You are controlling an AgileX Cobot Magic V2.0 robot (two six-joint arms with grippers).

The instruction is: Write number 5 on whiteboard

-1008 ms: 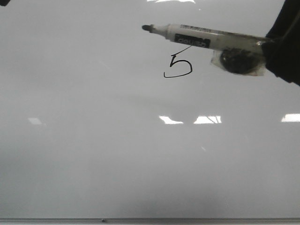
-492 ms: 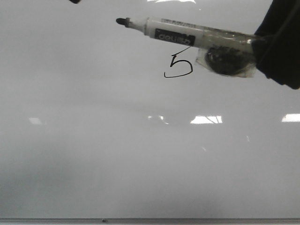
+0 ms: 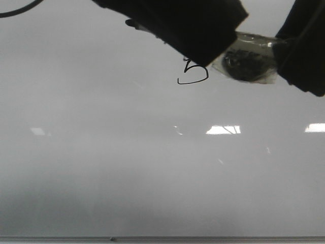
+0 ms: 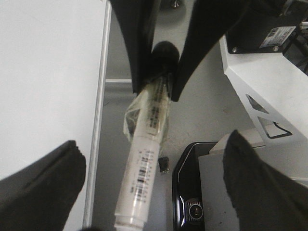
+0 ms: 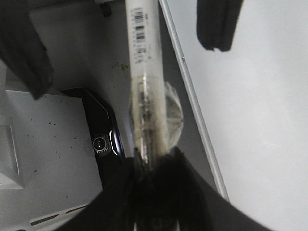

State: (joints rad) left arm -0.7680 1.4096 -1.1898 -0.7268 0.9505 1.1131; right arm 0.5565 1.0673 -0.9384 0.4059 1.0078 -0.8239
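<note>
Right arm: the black right gripper (image 5: 153, 166) enters the front view from the upper right, reaching toward the middle of the board; its fingers are clenched on the rear end of a white cylindrical marker pen (image 5: 144, 72) with a barcode label.
Marker: it juts away from the right gripper's fingers, roughly level in the front view, its black tip (image 3: 131, 23) just showing past the left arm; a crumpled wad of clear tape (image 3: 248, 60) is wrapped round the barrel close to the fingers (a dark lump sits inside it).
Left arm: a broad black shape slants down from the top of the front view, covering most of the marker's barrel; the black left gripper (image 4: 149, 187) has its two fingers spread wide, one on either side of the marker, not touching it.
Number 5: the small thin black hand-drawn digit (image 3: 193, 75) lies on the upper middle of the board, its top stroke hidden by the left arm, its rounded belly plain to see.
Whiteboard: the large glossy pale grey board (image 3: 152, 168) fills the front view, with bright rectangular reflections across its middle.
Edges: a thin grey frame strip (image 3: 203, 238) runs along the bottom of the front view; in both wrist views the board's edge runs just beside the marker.
Open room: the board below and left of the digit is bare.
</note>
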